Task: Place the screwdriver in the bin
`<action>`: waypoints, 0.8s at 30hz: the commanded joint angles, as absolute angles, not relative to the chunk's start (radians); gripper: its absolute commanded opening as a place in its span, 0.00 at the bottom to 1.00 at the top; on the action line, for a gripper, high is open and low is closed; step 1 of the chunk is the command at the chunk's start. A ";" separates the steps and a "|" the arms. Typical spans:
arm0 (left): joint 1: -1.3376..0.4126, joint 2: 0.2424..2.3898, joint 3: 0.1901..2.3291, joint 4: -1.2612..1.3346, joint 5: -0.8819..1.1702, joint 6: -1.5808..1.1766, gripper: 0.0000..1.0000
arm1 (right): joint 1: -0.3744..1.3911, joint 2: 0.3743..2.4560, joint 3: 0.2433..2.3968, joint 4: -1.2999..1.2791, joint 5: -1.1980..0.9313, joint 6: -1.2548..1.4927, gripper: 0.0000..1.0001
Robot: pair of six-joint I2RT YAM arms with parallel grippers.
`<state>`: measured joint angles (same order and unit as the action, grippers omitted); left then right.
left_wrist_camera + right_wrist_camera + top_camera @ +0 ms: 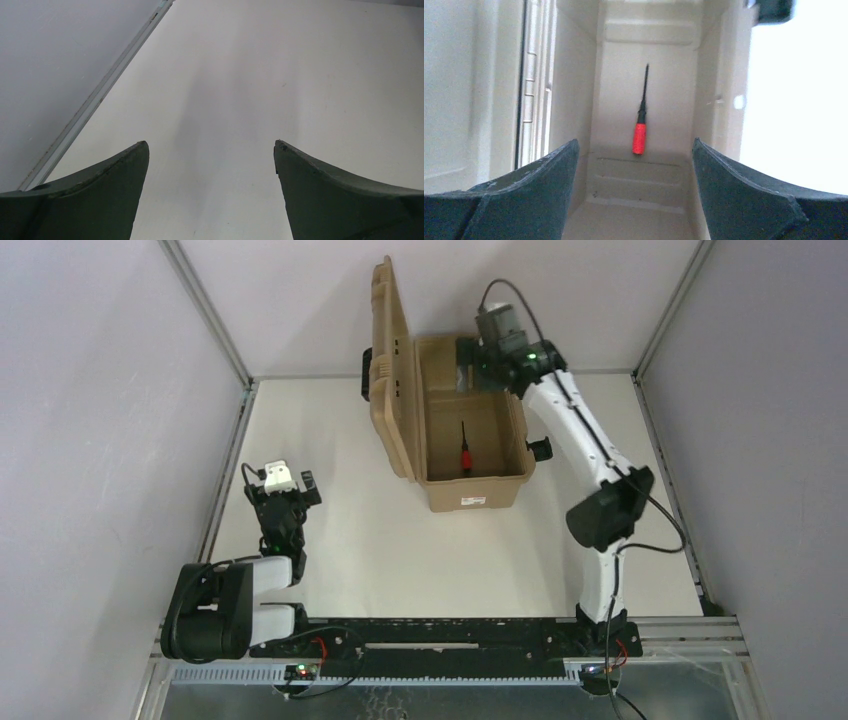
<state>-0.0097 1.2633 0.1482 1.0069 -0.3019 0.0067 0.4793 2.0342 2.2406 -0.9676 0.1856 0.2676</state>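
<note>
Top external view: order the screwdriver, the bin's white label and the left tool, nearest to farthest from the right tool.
1. screwdriver: lying on the floor of the bin, just on the near side of the right tool.
2. white label: on the outside of the bin's near end wall.
3. left tool: well away, over the left side of the table.

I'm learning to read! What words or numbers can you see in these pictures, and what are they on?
White label on the near end of the tan tool case: it has dark print, but it is too small and blurred to read.
Red-handled screwdriver inside the case: no writing shows.
Nothing else carries readable words or numbers.
</note>
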 commanded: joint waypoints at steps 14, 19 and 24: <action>-0.003 1.261 0.192 1.058 -0.294 0.006 1.00 | 0.037 1.706 2.023 -0.859 0.200 -0.037 1.00; -0.003 1.261 0.192 1.058 -0.293 0.007 1.00 | -0.037 1.667 1.910 -0.778 0.156 -0.084 1.00; -0.003 1.260 0.192 1.058 -0.293 0.006 1.00 | -0.058 1.657 1.882 -0.754 0.167 -0.078 1.00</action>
<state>-0.0097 1.2633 0.1482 1.0069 -0.3019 0.0067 -0.0505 1.7050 1.8877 -0.8230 0.1802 -0.0521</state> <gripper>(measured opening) 0.996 0.993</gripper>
